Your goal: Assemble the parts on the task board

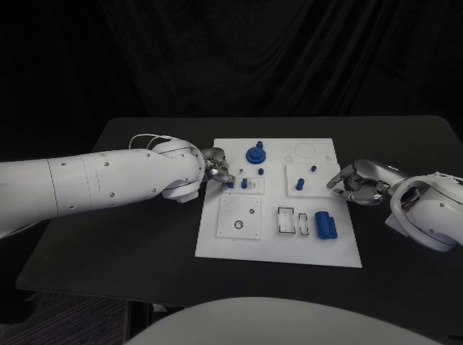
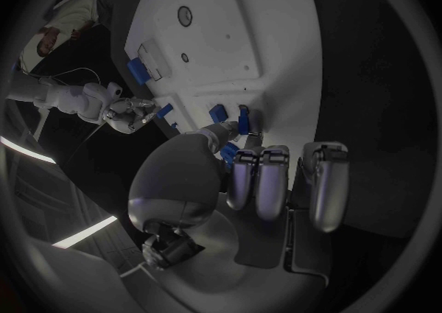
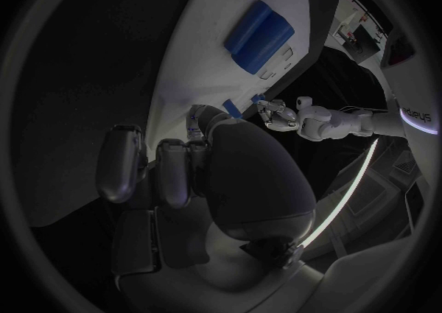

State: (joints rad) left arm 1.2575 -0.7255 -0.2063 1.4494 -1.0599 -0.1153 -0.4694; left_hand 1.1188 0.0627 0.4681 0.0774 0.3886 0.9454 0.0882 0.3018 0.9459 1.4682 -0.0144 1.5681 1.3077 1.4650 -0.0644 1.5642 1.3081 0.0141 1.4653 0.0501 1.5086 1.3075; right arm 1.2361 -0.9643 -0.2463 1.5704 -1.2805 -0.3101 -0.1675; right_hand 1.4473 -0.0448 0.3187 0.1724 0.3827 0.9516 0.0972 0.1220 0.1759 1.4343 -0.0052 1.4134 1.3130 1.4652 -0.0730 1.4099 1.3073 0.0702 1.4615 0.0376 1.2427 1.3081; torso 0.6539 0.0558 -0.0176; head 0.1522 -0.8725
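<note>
At centre-left of the head view, a small blue part [image 1: 245, 184] is pinched by the fingers [image 1: 223, 175] of the left hand [image 1: 213, 167], low over the board [image 1: 278, 248]. In the left wrist view the part [image 2: 242, 118] is seen upright at the fingertips. It should be kept upright, lined up over its seat and lowered slowly. The right hand [image 1: 358, 183], at the board's right edge, is curled, apparently on nothing. A larger blue block [image 1: 326, 225] lies at lower right on the dark worktop's [image 1: 128, 230] board.
</note>
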